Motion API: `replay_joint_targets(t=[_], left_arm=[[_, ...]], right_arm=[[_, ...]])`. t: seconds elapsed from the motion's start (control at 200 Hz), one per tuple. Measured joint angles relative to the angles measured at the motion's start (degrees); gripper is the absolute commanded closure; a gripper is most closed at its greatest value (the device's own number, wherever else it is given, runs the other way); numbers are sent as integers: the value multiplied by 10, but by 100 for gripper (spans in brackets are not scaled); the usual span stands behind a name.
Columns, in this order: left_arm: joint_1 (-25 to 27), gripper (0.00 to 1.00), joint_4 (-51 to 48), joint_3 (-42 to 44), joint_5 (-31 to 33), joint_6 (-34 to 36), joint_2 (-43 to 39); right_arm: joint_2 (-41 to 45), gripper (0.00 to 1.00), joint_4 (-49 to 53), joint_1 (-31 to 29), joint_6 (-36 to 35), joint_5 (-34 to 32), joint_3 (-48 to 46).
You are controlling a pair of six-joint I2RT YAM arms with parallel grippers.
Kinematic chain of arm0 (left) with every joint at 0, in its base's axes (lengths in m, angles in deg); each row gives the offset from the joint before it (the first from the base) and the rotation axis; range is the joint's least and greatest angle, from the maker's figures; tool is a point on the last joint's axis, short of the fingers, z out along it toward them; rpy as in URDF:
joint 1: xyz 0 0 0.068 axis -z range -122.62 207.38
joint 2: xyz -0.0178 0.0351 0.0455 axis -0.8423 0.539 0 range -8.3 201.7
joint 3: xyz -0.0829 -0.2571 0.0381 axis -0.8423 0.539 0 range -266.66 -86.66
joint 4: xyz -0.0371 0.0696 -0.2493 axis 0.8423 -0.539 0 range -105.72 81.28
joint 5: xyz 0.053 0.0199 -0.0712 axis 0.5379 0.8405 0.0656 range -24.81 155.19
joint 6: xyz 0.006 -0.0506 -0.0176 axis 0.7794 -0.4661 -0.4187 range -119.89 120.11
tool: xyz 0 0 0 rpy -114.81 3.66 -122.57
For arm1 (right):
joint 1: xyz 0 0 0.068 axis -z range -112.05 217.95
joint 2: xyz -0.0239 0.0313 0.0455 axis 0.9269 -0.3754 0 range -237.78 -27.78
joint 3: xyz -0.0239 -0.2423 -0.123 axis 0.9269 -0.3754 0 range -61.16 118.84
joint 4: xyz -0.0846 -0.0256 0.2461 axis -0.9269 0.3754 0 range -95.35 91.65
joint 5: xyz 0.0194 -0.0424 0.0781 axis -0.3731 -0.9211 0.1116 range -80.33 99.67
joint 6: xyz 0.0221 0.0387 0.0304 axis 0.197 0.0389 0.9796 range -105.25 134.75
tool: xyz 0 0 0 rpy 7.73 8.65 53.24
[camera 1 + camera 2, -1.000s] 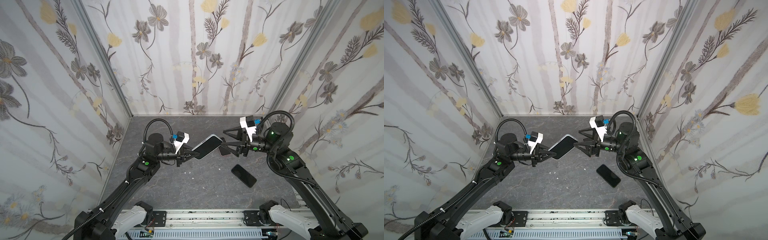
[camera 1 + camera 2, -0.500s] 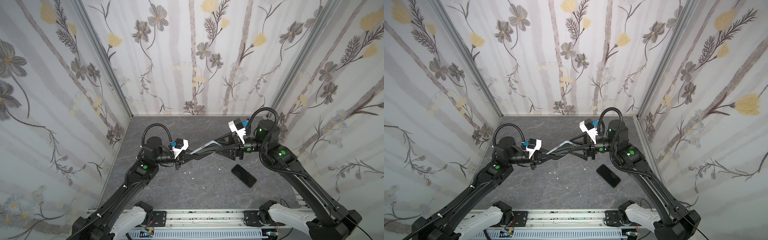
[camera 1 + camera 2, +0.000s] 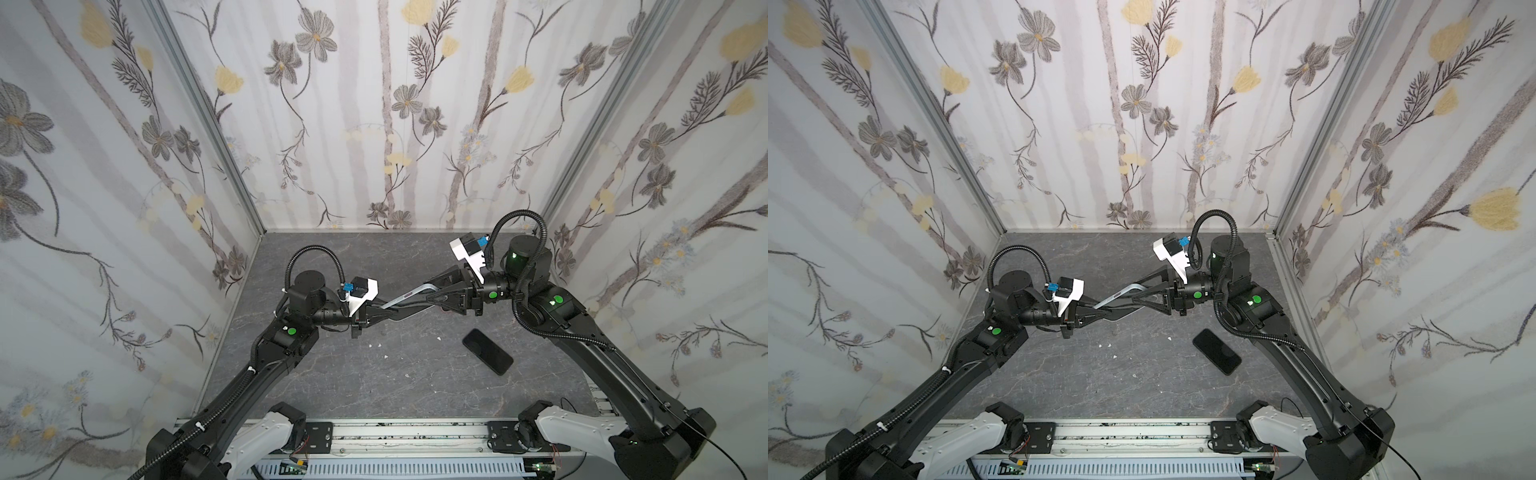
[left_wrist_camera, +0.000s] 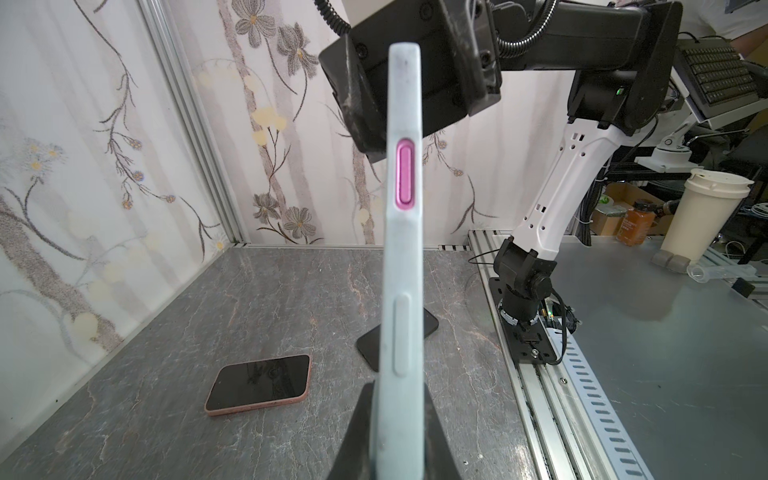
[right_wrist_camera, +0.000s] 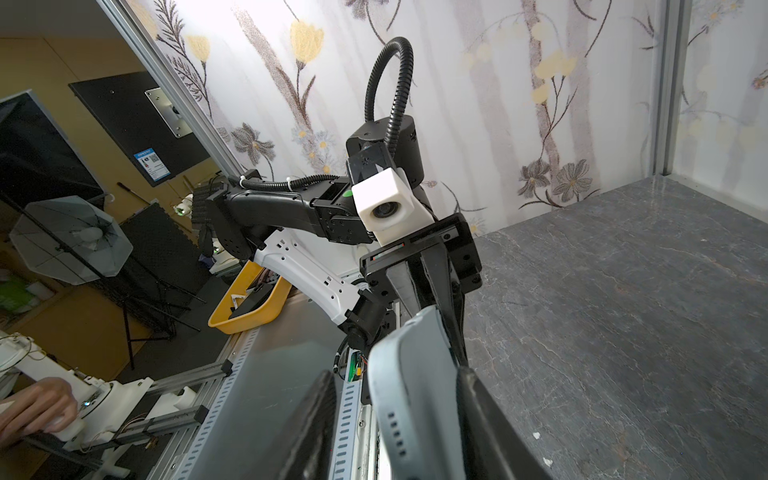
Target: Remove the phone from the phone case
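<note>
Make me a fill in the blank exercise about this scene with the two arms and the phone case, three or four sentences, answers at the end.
1. The side button on the phone case gripped by the left gripper is ___.
2. The right gripper has its jaws ___ around the case's other end.
3. The bare phone lying flat on the table near the right arm is ___.
4. The pink-edged phone on the table lies screen ___.
Answers: pink, open, black, up.
</note>
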Motion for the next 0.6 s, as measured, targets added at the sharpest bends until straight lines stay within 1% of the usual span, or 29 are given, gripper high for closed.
replay_joint_targets(t=[0.195,0.35,0.6], left_arm=[[0,100,0,0,-2,0,2],[0,100,0,0,-3,2,3],[0,100,-8,-2,-2,2,5]], right_arm=[[-10,59,-2,0,11,0,11],[-17,68,1,0,11,0,14],[-27,68,3,-2,14,0,14]])
